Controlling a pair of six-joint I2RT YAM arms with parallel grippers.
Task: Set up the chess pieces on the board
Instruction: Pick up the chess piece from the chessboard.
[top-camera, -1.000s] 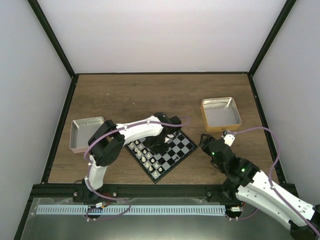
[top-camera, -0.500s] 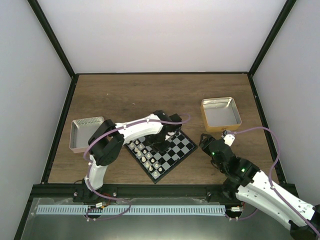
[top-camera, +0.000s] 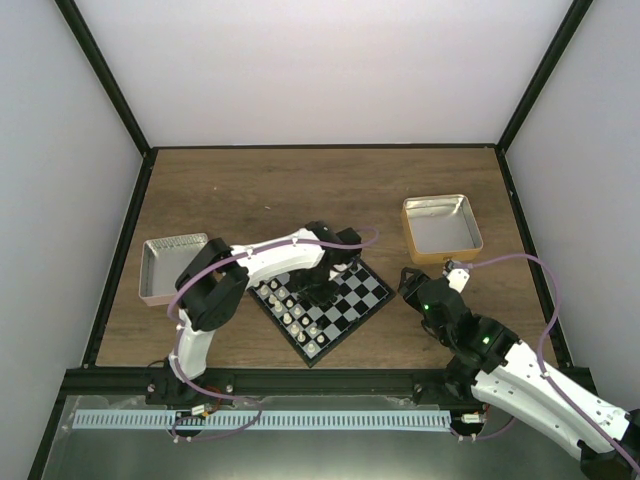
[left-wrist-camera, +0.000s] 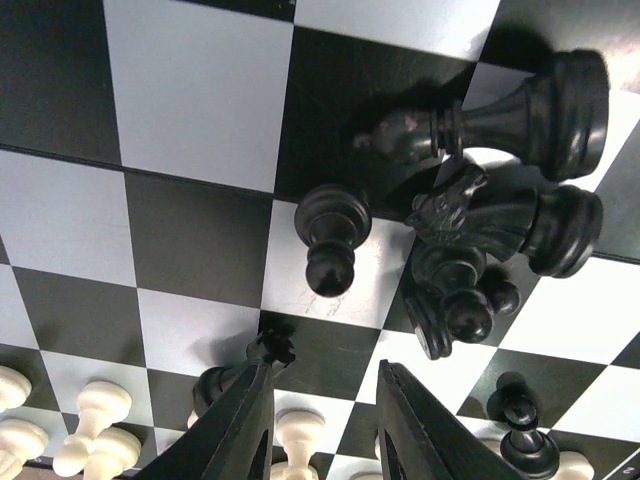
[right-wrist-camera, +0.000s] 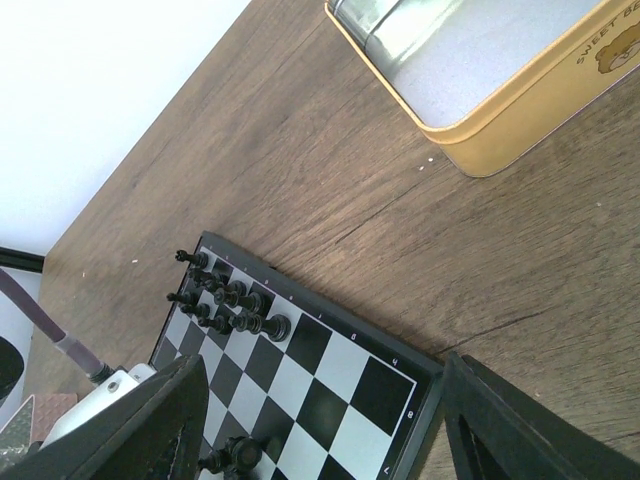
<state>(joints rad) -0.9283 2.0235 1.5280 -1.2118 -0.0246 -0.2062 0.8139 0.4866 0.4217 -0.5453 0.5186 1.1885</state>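
The board (top-camera: 352, 300) lies turned at an angle in the table's middle. White pieces (top-camera: 292, 308) stand in rows on its left part. Black pieces (right-wrist-camera: 225, 300) stand grouped at its far corner. My left gripper (top-camera: 318, 290) hovers low over the board, open and empty. In the left wrist view (left-wrist-camera: 325, 420) a black piece (left-wrist-camera: 268, 350) stands just beside the left finger. A black pawn (left-wrist-camera: 330, 240) stands ahead, and several black pieces (left-wrist-camera: 500, 210) lie toppled in a heap. My right gripper (top-camera: 410, 283) is open and empty, right of the board (right-wrist-camera: 330, 380).
A tan-rimmed metal tray (top-camera: 442, 228) sits at the back right, also in the right wrist view (right-wrist-camera: 520, 110). A pink-rimmed metal tray (top-camera: 172, 266) sits at the left. Dark frame rails border the wooden table.
My left gripper has shifted slightly over the board's middle. The right arm has not moved.
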